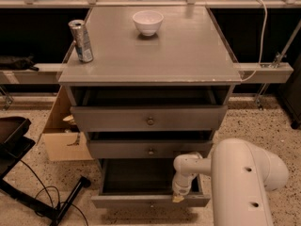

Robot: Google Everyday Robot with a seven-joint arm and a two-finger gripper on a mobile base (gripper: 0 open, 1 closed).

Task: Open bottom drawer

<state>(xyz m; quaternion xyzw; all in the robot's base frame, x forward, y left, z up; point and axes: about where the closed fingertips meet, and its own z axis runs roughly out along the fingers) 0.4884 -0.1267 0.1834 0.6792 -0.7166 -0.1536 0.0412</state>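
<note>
Reaching in from the right of the grey cabinet [178, 55], the robot's white arm [242, 182] bends down so that the gripper [178, 195] sits at the cabinet's foot. It is right over the upper edge of the bottom drawer [136, 201], a little right of the front's middle. Whether the gripper is spread or pressed together I cannot tell from where I stand; its tip lies at the drawer's front edge.

The bottom drawer stands pulled out of the cabinet, its grey front well forward of the two fronts above and its dark inside open to view. The middle drawer [122, 149] and the top drawer [113, 119] each sit slightly proud of the cabinet's frame, each with a small round knob at the centre.

On the cabinet's top a white bowl [147, 21] stands near the back edge, and a drinks can [81, 40] stands upright at the left edge. Against the cabinet's left side, on the speckled floor, sits an open cardboard box [61, 142]. Further left of the cabinet lie black cables [44, 197].
</note>
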